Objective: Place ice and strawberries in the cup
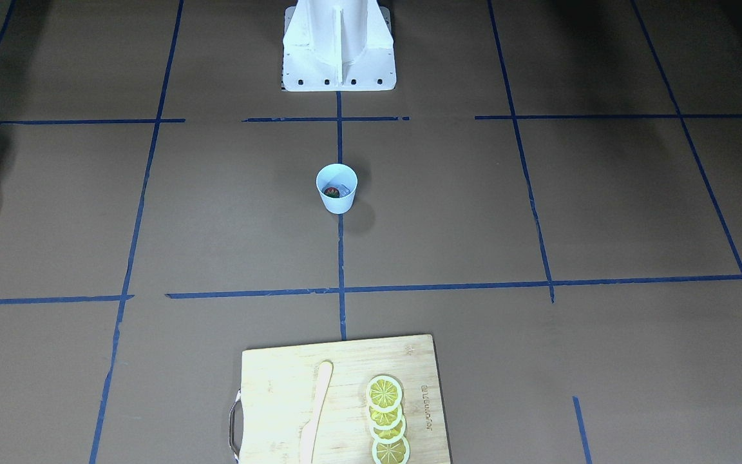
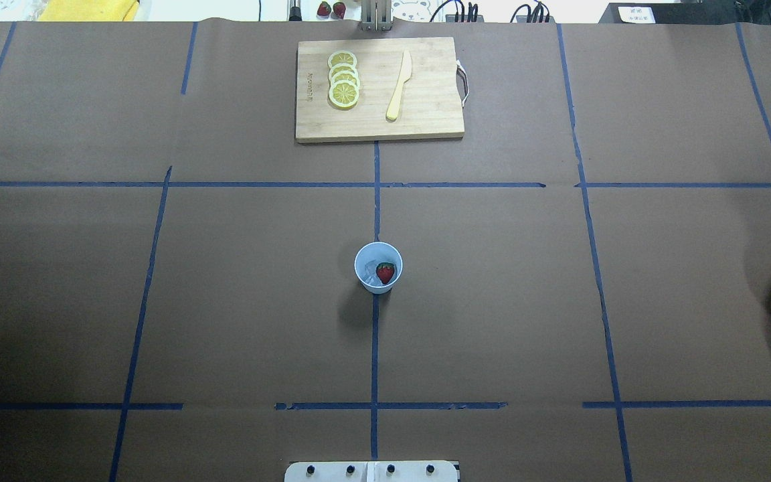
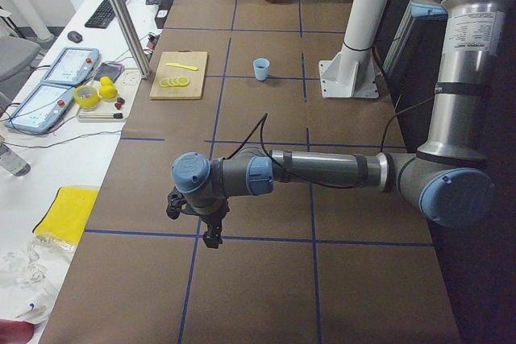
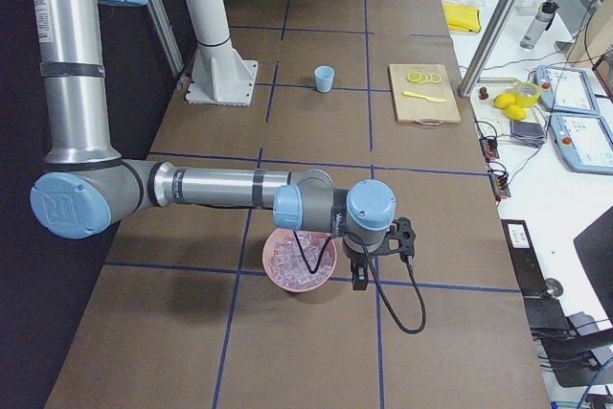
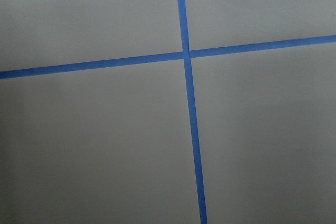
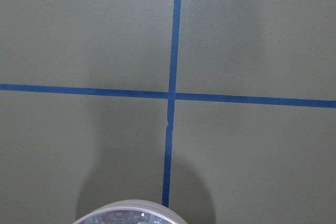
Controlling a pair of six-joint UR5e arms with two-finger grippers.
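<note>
Lemon slices (image 1: 386, 419) and a pale knife (image 1: 316, 412) on the cutting board (image 1: 268, 386) sit closest in the front-facing view. Beyond them the cup (image 1: 337, 188) stands upright mid-counter (image 1: 603, 212), with the strawberry (image 1: 331, 191) inside and ice (image 1: 344, 189) glinting beside it.

From overhead I read the same, the berry toward the cup's right wall, and no arm reaches in.

In the left-end view my left hand (image 3: 210, 233) hangs over the blue tape (image 3: 266, 238), well apart from the cup. I can make out nothing in it, and I cannot tell how far open it is.

In the right-end view my right hand (image 4: 359, 275) hangs just beside the pink bowl (image 4: 300, 261) of ice cubes, likewise far from the cup, its opening unreadable.

My left wrist camera shows only tape on the counter. My right wrist camera catches the bowl's rim at its bottom edge. If more ice is wanted, I judge the right hand the better placed.
</note>
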